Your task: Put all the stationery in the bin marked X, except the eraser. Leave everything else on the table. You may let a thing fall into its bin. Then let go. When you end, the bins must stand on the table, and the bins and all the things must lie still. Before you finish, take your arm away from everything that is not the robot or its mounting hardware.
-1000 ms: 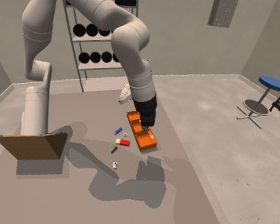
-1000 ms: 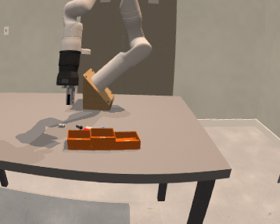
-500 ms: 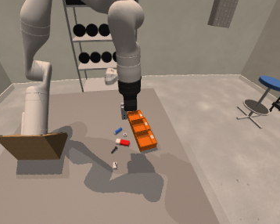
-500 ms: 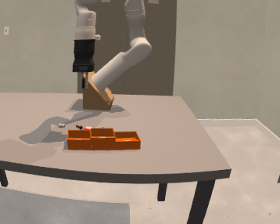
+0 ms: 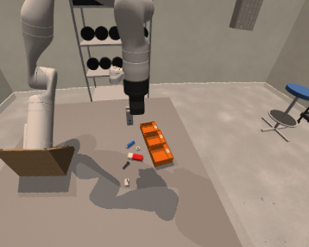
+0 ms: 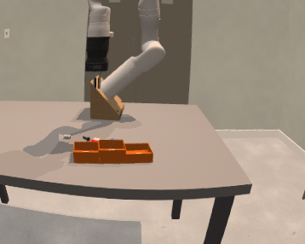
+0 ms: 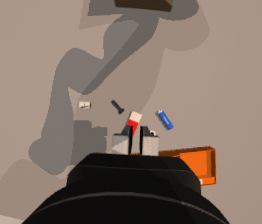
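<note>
My gripper (image 5: 129, 120) (image 6: 98, 82) (image 7: 136, 135) hangs high above the table, over the small things, fingers nearly together with nothing between them. An orange bin (image 5: 162, 161) (image 6: 113, 157) (image 7: 192, 166) with three compartments lies to its right; I cannot read its small white marks. A blue pen-like thing (image 5: 129, 144) (image 7: 165, 120) lies left of the bin. A red and white eraser (image 5: 135, 156) (image 7: 134, 122) lies nearer the front. A black screw (image 5: 126, 165) (image 7: 117, 106), a small nut (image 5: 138, 148) and a small white piece (image 5: 127, 182) (image 7: 85, 105) lie around them.
A wooden wedge-shaped stand (image 5: 34, 160) (image 6: 105, 102) sits by the arm's base on the table (image 5: 197, 207). A shelf with black balls (image 5: 101, 33) stands behind the table, and a blue stool (image 5: 301, 91) stands on the floor to the right.
</note>
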Robot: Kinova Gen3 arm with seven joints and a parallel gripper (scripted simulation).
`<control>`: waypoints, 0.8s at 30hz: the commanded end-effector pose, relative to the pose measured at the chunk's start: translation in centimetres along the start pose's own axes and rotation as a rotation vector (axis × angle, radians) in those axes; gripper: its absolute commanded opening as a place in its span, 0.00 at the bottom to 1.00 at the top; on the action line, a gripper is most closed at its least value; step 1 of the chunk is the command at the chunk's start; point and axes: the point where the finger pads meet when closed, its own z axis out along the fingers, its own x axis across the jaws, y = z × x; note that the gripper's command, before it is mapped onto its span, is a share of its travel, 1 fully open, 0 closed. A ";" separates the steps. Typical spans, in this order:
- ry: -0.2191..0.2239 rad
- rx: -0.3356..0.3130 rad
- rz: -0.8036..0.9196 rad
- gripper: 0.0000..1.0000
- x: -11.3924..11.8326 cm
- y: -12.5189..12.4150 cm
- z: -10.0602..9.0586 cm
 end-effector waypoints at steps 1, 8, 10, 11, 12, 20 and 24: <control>-0.003 -0.003 0.001 0.31 -0.1 0.0 -0.2; -0.001 -0.011 0.214 0.31 -0.6 2.7 2.2; -0.001 -0.011 0.314 0.31 -0.9 3.9 3.3; 0.000 -0.011 0.364 0.31 -1.0 4.5 3.9; 0.000 -0.011 0.414 0.31 -1.1 5.1 4.5; 0.004 0.001 0.714 0.31 -1.6 8.3 7.9; 0.003 -0.002 0.913 0.31 -2.2 10.8 10.2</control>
